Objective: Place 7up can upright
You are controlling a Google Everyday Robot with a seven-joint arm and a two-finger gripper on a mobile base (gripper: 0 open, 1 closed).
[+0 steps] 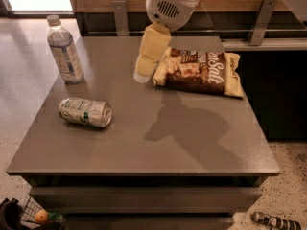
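Observation:
The 7up can, silvery with a pale green-and-white label, lies on its side on the left part of the grey table. Its shiny end faces right. My gripper hangs from the white wrist above the back middle of the table. It points down and is empty. It is up and to the right of the can, well apart from it, and just left of the snack bag.
A clear plastic water bottle with a white cap stands upright at the table's back left. A brown snack bag lies flat at the back right. A rail and a wall run behind the table. Small items lie on the floor below.

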